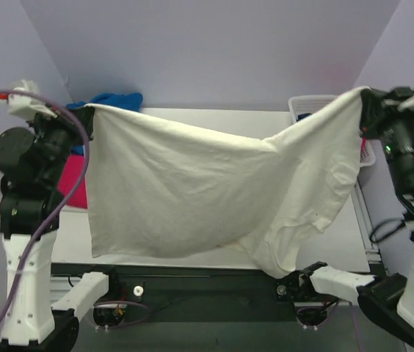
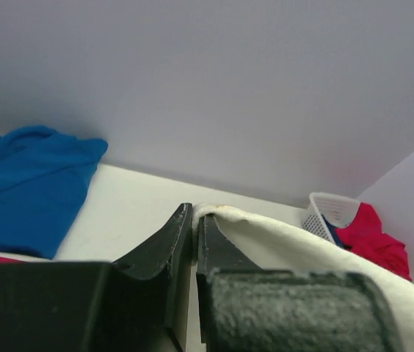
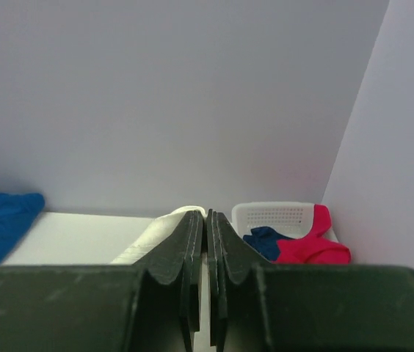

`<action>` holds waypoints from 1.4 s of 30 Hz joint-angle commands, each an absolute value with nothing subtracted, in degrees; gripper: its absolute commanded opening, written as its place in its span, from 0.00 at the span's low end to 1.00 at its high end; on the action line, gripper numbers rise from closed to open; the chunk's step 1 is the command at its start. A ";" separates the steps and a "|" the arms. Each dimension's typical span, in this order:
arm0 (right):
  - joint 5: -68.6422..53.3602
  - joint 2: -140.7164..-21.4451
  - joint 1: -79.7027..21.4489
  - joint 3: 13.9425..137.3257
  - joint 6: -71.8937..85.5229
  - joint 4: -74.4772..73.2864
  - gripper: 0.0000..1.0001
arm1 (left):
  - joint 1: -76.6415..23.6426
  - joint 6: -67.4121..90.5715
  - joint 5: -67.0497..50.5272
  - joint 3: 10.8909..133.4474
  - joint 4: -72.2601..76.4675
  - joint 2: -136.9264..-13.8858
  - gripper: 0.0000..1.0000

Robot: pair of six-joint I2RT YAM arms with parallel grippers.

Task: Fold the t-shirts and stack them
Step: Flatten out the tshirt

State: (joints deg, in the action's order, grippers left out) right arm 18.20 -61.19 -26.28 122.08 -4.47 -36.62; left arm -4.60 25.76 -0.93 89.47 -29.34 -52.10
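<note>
A large cream-white t-shirt (image 1: 192,191) hangs spread in the air between both arms, sagging in the middle, its lower edge near the table's front. My left gripper (image 1: 88,111) is shut on its upper left corner, and the left wrist view shows the cloth (image 2: 302,249) pinched at the fingertips of that gripper (image 2: 194,213). My right gripper (image 1: 363,99) is shut on the upper right corner; cream fabric (image 3: 163,224) pokes out beside the closed right gripper (image 3: 207,214). A royal blue t-shirt (image 1: 115,99) lies at the back left. A crimson-pink t-shirt (image 1: 75,183) lies left of the hanging one.
A white lattice basket (image 1: 306,105) stands at the back right, holding a crimson shirt (image 3: 313,246) and a dark blue one (image 3: 266,240). The hanging cloth hides most of the white table (image 1: 229,121). Pale walls close in behind and on both sides.
</note>
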 commanded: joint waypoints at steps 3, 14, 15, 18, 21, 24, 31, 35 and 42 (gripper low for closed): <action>19.25 -79.68 -25.23 128.48 -10.54 -27.77 0.00 | -4.57 27.51 -3.16 85.17 -19.43 -62.92 0.00; 13.98 -89.39 -23.12 138.35 -10.72 -25.75 0.00 | -4.48 27.95 -3.87 91.75 -17.75 -75.15 0.00; 13.54 -88.51 -23.03 136.25 -10.81 -24.79 0.00 | -4.40 27.86 -3.95 91.93 -17.75 -75.06 0.00; 13.36 -83.86 -23.03 133.08 -10.72 -23.91 0.00 | -4.39 28.04 -3.96 92.02 -18.28 -73.04 0.00; 12.57 -76.85 -23.11 128.86 -10.28 -23.64 0.00 | -4.39 27.95 -3.87 91.67 -19.60 -69.79 0.00; 10.90 -69.38 -23.12 123.06 -9.32 -23.29 0.00 | -4.39 27.51 -3.34 90.54 -21.62 -63.75 0.00; 6.77 -52.40 -23.12 111.98 -8.88 -23.11 0.00 | -4.39 25.75 -0.44 90.08 -28.81 -50.83 0.00; 3.17 -47.29 -23.12 111.53 -8.97 -23.73 0.00 | -4.31 25.58 -0.44 91.66 -31.46 -45.71 0.00; 0.44 -46.67 -23.11 112.06 -9.40 -23.38 0.00 | -4.48 26.37 -2.46 94.13 -30.86 -43.51 0.00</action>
State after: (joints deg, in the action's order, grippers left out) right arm 2.13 -44.34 -23.55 112.31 -9.04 -27.22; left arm -4.56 26.57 -2.22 93.60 -31.03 -42.11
